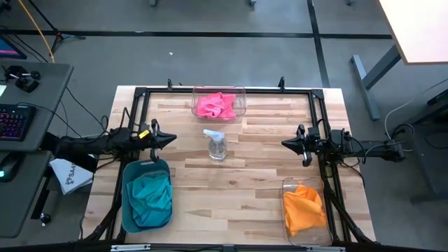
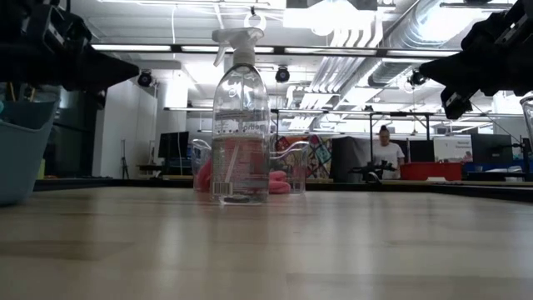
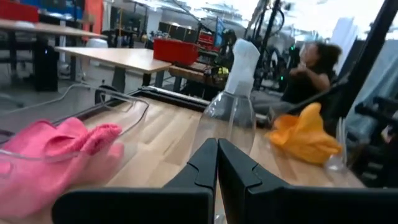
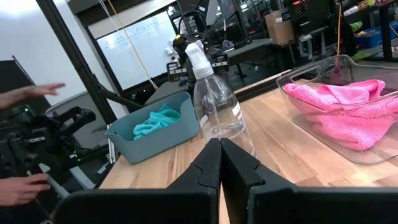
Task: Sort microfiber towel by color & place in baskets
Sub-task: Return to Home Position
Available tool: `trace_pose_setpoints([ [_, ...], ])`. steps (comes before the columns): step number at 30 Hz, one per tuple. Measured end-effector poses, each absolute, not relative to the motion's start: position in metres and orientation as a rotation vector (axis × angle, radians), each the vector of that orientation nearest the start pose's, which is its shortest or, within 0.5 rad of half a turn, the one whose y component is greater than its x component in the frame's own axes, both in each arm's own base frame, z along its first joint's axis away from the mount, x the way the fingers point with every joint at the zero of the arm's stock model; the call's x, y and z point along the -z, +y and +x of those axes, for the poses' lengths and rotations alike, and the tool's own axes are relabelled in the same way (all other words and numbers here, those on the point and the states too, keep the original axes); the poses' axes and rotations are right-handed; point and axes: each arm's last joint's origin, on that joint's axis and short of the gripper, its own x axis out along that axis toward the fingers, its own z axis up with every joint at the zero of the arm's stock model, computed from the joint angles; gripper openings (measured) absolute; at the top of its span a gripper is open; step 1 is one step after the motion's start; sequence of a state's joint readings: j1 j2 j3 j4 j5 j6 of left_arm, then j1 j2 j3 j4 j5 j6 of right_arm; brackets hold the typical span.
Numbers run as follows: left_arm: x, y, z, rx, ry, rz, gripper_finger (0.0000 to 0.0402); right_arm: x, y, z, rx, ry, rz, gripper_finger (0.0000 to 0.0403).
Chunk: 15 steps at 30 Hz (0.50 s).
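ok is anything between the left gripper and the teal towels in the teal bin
Nothing visible does. The left gripper, shut, hangs just beyond the teal bin's far rim, the teal towels lying inside. The spray bottle stands aside at mid-table, between it and the right gripper, off that path.

Both arms level at the sides, pincers shut, tips aimed at each other.

The left arm stretches flat from its side toward the middle, and the left pincer has its two dark fingers pressed together along their whole length, no gap showing. Opposite, the right arm mirrors that pose, with the right pincer pointing back across and its fingers closed tip to tip as well. In the low view both pincers hang high, one on each side, well apart, each wrist straight in line with its forearm.
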State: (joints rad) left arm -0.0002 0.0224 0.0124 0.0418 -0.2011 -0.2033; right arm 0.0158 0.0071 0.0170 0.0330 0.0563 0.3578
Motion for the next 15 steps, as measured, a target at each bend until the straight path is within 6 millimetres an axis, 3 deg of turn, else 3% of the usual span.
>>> trace_pose_setpoints([
  [15, -0.169, 0.0057, 0.0985, -0.197, -0.037, -0.182, 0.0, -0.1721, -0.0001, 0.097, 0.032, -0.05, 0.359, 0.0],
])
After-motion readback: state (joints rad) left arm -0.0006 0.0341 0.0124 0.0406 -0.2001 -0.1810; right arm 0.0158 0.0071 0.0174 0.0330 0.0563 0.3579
